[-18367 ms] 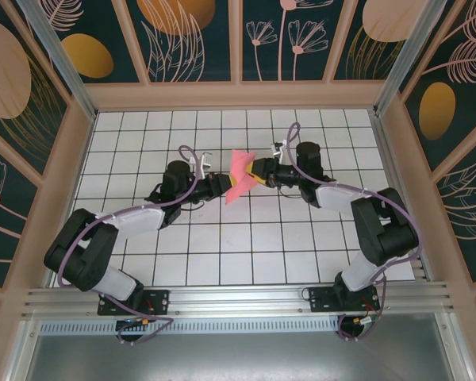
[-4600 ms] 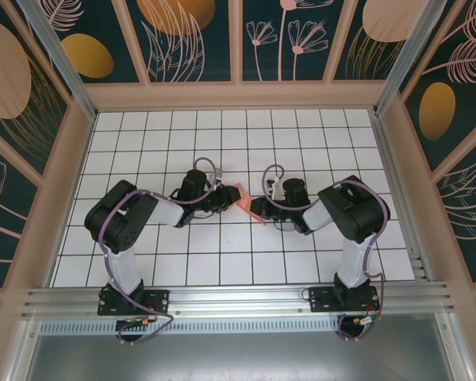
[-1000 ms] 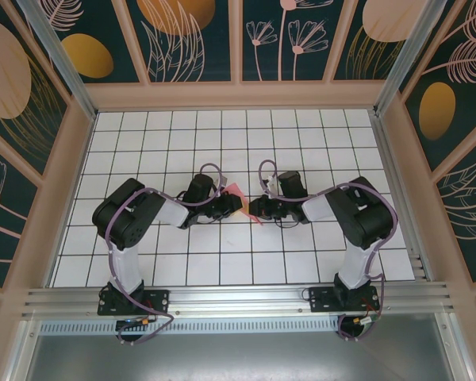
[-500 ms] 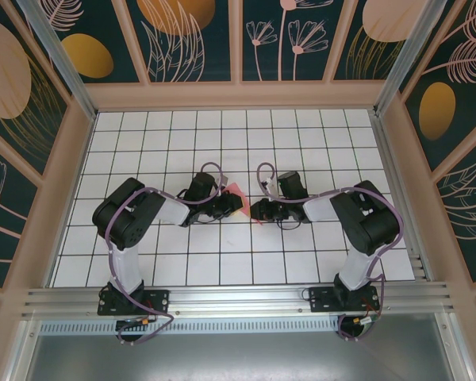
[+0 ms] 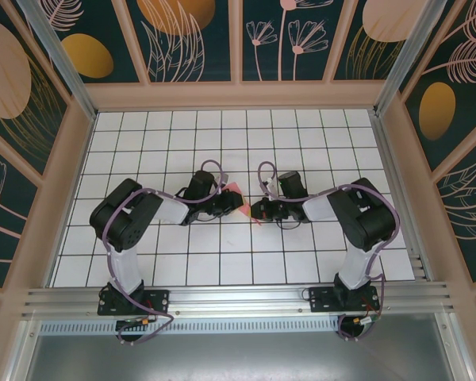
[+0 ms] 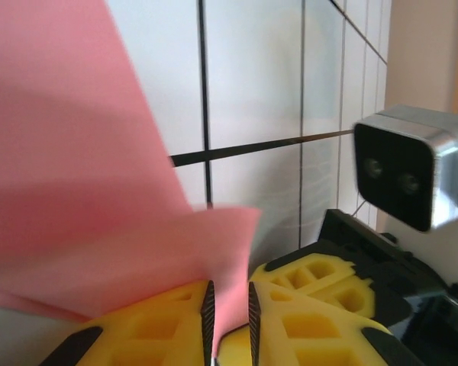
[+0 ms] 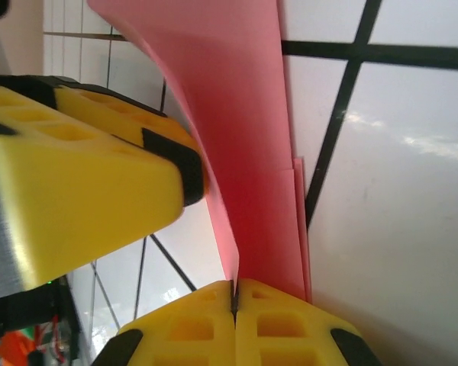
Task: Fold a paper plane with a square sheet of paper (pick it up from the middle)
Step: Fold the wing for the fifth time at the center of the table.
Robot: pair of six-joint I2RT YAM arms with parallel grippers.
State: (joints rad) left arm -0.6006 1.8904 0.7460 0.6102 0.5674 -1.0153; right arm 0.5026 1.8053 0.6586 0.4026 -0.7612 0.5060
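Top external view: the right gripper holds the pink sheet (image 5: 236, 194) at the middle of the grid table (image 5: 143, 135).
The left gripper (image 6: 227, 305) has a flap of the sheet between partly open jaws, and the right gripper (image 7: 234, 293) is closed completely on a thin folded edge. If the arms pull apart or twist, the paper may tear or slip out. The sheet looks partly folded and curved, with its layers not exactly aligned.

No legible text, labels, brands or numbers on any surface.
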